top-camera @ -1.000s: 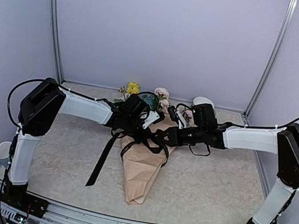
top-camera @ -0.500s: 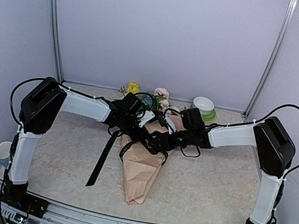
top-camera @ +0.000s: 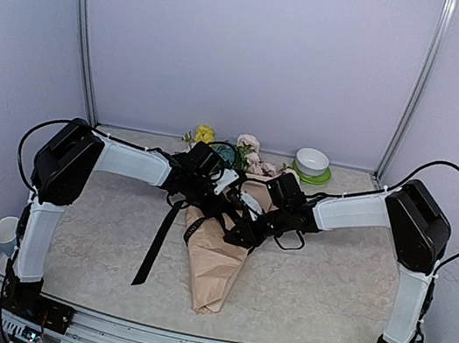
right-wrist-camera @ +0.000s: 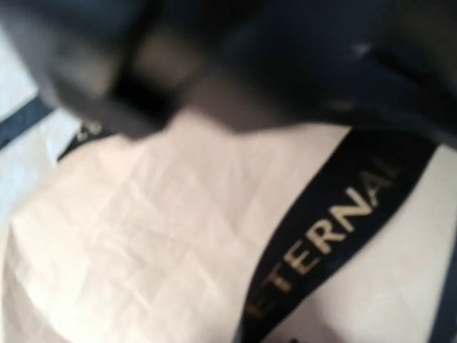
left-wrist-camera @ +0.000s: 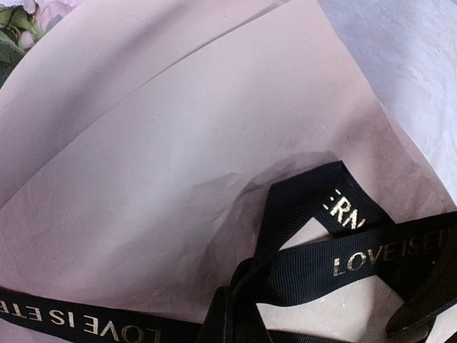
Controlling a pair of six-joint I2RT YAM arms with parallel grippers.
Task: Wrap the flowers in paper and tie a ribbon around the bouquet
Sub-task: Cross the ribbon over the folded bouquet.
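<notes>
R arm (top-camera: 356, 210) swung in left; R jaws over bouquet (top-camera: 218, 258) ribbon (top-camera: 156, 243), spread can't tell. L jaws pressed together.

A white bowl (top-camera: 312, 159) sits on a green plate (top-camera: 325, 178) at about 1 o'clock on the pale, mottled surface (top-camera: 326, 277), near the back wall. A white cup (top-camera: 4, 231) stands at the surface's 8 o'clock edge, partly hidden.

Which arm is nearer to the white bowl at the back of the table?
Right. The right arm stretches just in front of the white bowl; the left arm lies on the bouquet's other side.
</notes>
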